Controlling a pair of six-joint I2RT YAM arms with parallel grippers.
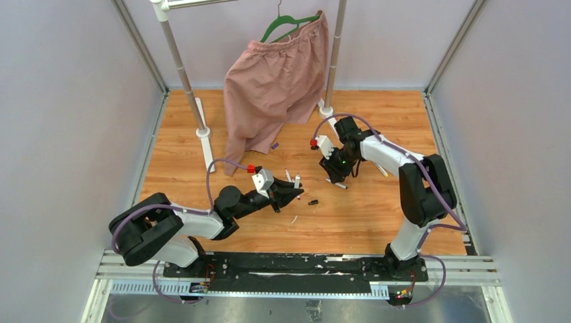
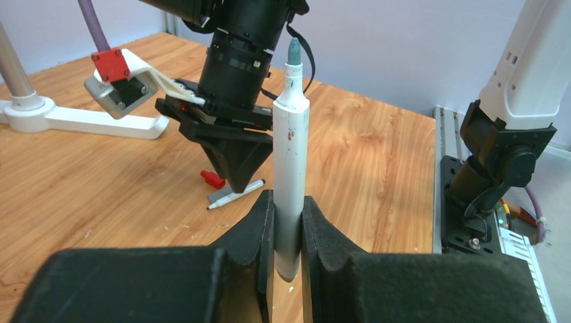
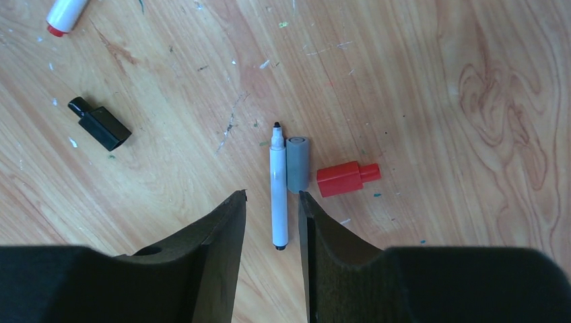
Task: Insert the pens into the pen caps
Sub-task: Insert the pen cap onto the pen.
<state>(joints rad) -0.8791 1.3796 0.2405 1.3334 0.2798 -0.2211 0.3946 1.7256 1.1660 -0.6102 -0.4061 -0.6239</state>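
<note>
Teal-tipped pen (image 2: 291, 168) clamped in left jaws | right jaws parted, empty, over black-tipped pen (image 3: 278, 192) beside grey cap (image 3: 297, 163)

The scuffed wooden worktop (image 3: 438, 101) carries a white pen (image 3: 278, 195) lying flat at the centre of the right wrist view. A grey cap (image 3: 297, 163) lies just beside it, with a red cap (image 3: 347, 178) further right. A black cap (image 3: 99, 124) lies at left, and a red-ended pen (image 3: 65, 13) at the upper left corner.

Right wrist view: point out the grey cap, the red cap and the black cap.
grey cap (image 3: 297, 163), right wrist view, mid-tube.
red cap (image 3: 340, 179), right wrist view, wide body.
black cap (image 3: 104, 126), right wrist view, wide body.
</note>
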